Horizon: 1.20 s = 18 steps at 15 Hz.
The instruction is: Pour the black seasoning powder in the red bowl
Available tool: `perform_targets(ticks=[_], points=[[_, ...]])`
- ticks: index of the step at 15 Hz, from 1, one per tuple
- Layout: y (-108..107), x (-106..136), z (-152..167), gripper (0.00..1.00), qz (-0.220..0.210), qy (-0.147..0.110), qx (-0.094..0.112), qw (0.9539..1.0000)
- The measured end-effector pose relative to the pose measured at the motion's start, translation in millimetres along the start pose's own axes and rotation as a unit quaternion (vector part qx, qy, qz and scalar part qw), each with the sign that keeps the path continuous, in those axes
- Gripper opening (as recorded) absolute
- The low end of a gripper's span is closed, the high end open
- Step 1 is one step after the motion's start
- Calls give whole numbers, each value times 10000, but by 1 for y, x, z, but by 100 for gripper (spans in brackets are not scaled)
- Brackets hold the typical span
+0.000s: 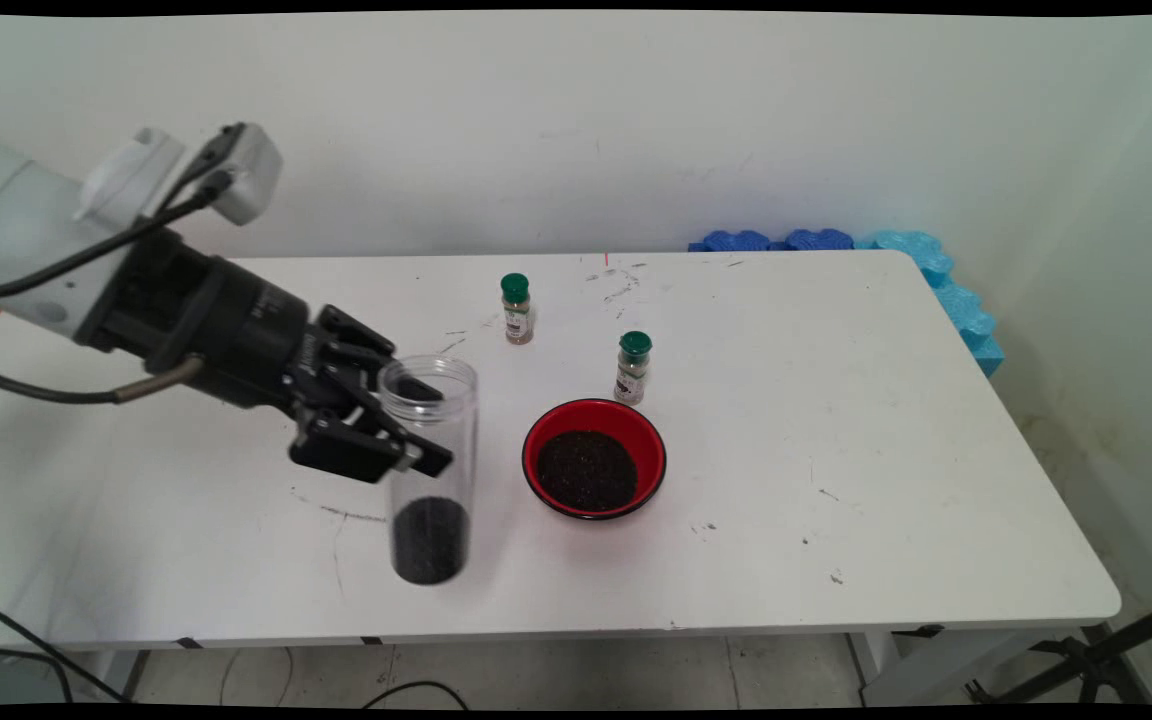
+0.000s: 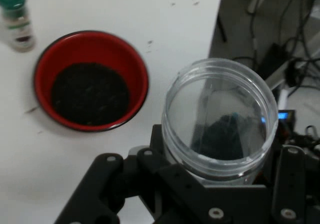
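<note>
My gripper (image 1: 414,425) is shut on a tall clear plastic jar (image 1: 429,470) near its open top. The jar is held upright in the air above the table's front left, with a layer of dark grains at its bottom. In the hand view the jar's open mouth (image 2: 220,115) fills the lower right, held between the black linkage. To the jar's right sits a red bowl (image 1: 593,458) filled with dark grains, also seen in the hand view as the bowl (image 2: 91,79) at upper left.
Two small spice bottles with green caps stand behind the bowl: one (image 1: 516,309) farther back, one (image 1: 633,367) close to the bowl's rim and also in the hand view (image 2: 16,18). Blue foam pieces (image 1: 936,275) line the table's far right corner. The table's front edge (image 1: 636,625) is near the jar.
</note>
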Motion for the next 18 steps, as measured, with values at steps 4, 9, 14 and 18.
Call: perform_targets(ticks=[4, 9, 14, 18], points=[[5, 21, 24, 0, -375, -106, -305, 9988], [2, 35, 53, 0, -909, -247, -537, 9941], [-6, 36, 76, 0, -1572, -480, -586, 9847], [-14, 36, 85, 0, -2031, -558, -559, 9760]])
